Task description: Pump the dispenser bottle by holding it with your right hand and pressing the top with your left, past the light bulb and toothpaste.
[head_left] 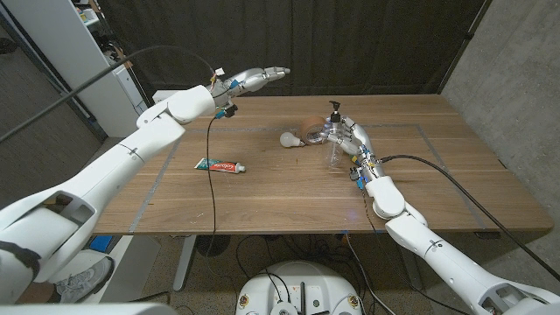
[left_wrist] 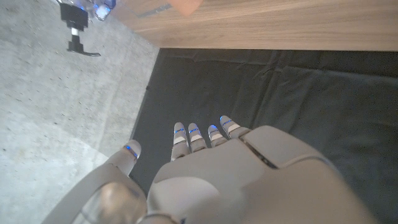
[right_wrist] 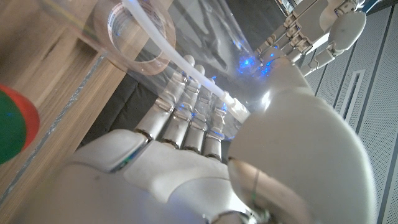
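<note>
A clear dispenser bottle (head_left: 336, 154) with a black pump top (head_left: 333, 108) stands at the far middle of the table, and my right hand (head_left: 352, 136) grips its body from the right side. In the right wrist view the fingers (right_wrist: 186, 112) wrap the clear bottle (right_wrist: 140, 28). My left hand (head_left: 255, 79) hovers in the air over the table's far edge, well left of the bottle, fingers stretched out and holding nothing. A white light bulb (head_left: 289, 139) lies just left of the bottle. The toothpaste tube (head_left: 219, 164) lies further left and nearer to me.
A brownish-orange object (head_left: 312, 129) sits behind the bulb, beside the bottle. Dark curtains hang behind the table (head_left: 262, 201). A black cable (head_left: 213, 175) droops from my left wrist across the table near the toothpaste. A red and green thing (right_wrist: 13, 124) shows at the right wrist view's edge.
</note>
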You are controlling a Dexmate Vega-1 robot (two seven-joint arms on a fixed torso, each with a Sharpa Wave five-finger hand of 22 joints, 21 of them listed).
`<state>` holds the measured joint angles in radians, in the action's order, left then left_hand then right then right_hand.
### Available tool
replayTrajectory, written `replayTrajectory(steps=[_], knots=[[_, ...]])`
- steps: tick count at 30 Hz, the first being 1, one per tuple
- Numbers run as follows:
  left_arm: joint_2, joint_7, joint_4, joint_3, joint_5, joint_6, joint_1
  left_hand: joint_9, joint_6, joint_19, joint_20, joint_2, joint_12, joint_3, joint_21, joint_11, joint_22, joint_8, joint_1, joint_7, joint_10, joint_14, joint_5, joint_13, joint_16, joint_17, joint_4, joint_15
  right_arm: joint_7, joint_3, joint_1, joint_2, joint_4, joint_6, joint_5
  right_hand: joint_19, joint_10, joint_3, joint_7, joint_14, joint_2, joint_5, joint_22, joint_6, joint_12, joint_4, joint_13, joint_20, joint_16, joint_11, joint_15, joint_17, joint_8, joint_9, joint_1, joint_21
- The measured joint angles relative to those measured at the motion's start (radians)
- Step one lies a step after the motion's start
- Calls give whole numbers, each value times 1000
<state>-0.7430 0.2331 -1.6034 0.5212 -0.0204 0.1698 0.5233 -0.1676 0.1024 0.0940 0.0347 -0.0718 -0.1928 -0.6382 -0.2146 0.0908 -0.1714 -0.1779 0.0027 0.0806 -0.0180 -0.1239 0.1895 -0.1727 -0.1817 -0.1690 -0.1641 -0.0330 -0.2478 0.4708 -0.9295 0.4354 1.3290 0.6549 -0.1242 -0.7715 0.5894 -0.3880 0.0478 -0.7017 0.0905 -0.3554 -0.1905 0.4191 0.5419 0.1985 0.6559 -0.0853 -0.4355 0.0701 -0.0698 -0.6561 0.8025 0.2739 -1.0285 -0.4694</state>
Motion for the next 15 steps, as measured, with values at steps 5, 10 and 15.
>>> replayTrajectory(steps=[5, 10, 15], knots=[[-13, -70, -33, -39, -49, -49, 62, 0, 7, -14, 1, 0, 0, 0, 0, 4, 0, -4, 0, -4, -7, 8, 0, 0, 0, 2, 0, 2, 0, 5, 6, -8, -5, -1, -4, 10, -8, -15, 2, 9, 8, 0, 0, -6, -6, -10, 5, 3, 0, 8, 5, -11, 0, 0, -8, 0], [-22, -140, -61, -72, -93, -85, 120, 0, 11, -14, 1, 0, 0, -4, 0, -3, 0, -4, 0, -8, -14, 13, 0, 0, 0, 2, 4, -3, 4, 10, 11, -13, -9, -5, -8, 25, -14, -18, 15, 21, 25, 0, 0, -18, -10, -12, 10, 3, 0, 14, 7, -18, -4, -4, -25, 0], [-31, -193, -83, -102, -130, -109, 182, 0, 12, -14, 0, 0, 0, -4, 0, 2, 0, -4, 0, -9, -19, 24, 0, 0, 0, 2, 4, -3, 13, 13, 14, -13, -8, -16, -18, 34, -20, -18, 20, 30, 20, 0, 5, -23, -17, -12, 10, 12, 0, 20, 5, -25, -4, -5, -49, 1]])
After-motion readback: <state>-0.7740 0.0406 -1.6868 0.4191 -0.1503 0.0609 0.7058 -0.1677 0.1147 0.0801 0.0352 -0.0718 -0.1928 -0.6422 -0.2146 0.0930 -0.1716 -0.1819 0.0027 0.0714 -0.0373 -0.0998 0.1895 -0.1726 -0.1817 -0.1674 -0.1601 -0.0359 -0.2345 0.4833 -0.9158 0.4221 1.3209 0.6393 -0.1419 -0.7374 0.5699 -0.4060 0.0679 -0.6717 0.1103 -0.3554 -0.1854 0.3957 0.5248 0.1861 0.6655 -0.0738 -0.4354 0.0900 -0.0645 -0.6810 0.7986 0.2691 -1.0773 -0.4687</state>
